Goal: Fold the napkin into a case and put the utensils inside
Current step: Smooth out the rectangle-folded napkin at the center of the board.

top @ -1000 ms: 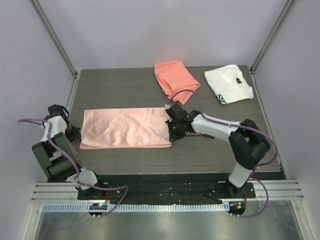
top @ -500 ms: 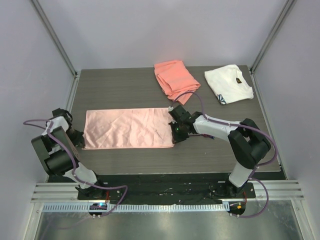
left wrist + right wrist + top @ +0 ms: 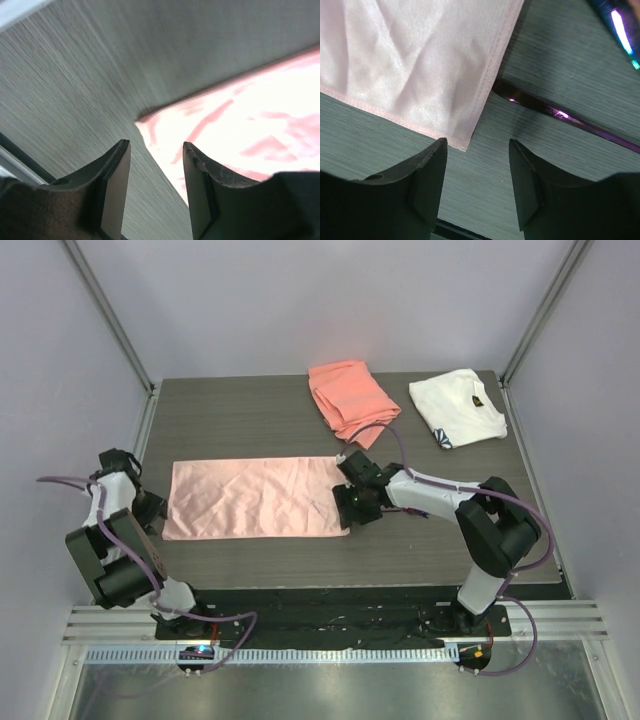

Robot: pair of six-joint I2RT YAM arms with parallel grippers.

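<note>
The napkin [image 3: 255,498] lies flat as a long pale-pink band across the table [image 3: 250,430], running from 9 to 3 o'clock in the top view. The left gripper [image 3: 156,147] sits at its 9 o'clock end with its jaws apart and nothing between them, a corner just ahead. The right gripper [image 3: 477,142] is likewise parted and empty, over the corner at the 3 o'clock end. The utensils [image 3: 555,114] lie just off that hem toward 3 o'clock, and one seems to touch it. The next fold probably narrows the band. To do it well, each pincer should bite every layer at its corner. Both should lift low and travel together toward 12 o'clock, since slippery satin skews easily. The right one must not drag the nearby cutlery.
</note>
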